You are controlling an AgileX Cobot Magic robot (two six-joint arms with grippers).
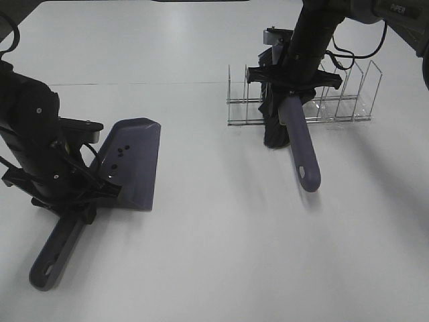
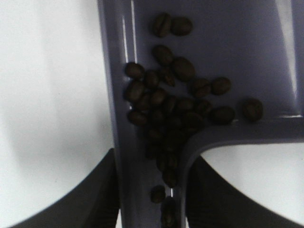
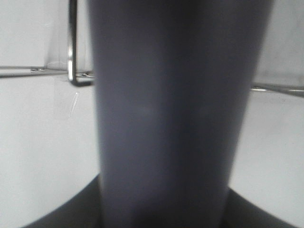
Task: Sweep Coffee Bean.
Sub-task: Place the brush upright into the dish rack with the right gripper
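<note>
My left gripper (image 1: pixel 84 204) is shut on the handle of the purple dustpan (image 1: pixel 133 163), which lies flat on the white table at the left. A few coffee beans (image 1: pixel 114 157) show in the pan. In the left wrist view the coffee beans (image 2: pixel 166 109) lie heaped in the dustpan (image 2: pixel 266 57) where it meets its handle, between my dark fingers (image 2: pixel 90 199). My right gripper (image 1: pixel 289 100) is shut on the brush's purple handle (image 1: pixel 303 151). Its black bristles (image 1: pixel 275 133) hang at the front of a clear rack (image 1: pixel 348 94). The brush handle (image 3: pixel 166 118) fills the right wrist view.
The clear wire rack, with several slots, stands at the back right; its rim also shows in the right wrist view (image 3: pixel 71 57). The dustpan's long handle (image 1: pixel 55 253) points toward the table's front left. White table (image 1: pixel 221 255) lies between the two arms.
</note>
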